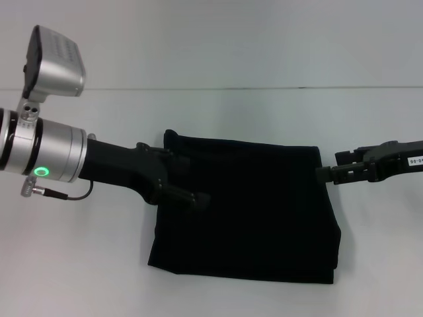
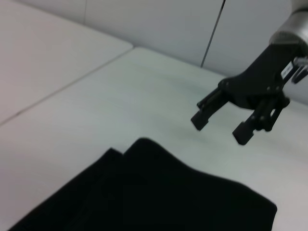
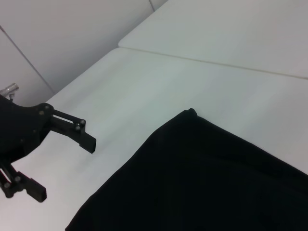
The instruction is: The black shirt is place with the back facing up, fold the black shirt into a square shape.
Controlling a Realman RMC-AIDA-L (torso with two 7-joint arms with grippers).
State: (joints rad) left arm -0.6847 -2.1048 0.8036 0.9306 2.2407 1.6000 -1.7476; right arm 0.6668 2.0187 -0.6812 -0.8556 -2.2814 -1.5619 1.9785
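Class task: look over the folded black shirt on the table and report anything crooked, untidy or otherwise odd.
The black shirt is folded but not square: its bottom edge flares wider than the top. Both tools, left and right, are open at its sides.

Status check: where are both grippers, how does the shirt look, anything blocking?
Left gripper open, over the black shirt's left edge. Right gripper open, just off its right edge, holding nothing. Shirt folded into a rough rectangle on the table. No obstruction visible.
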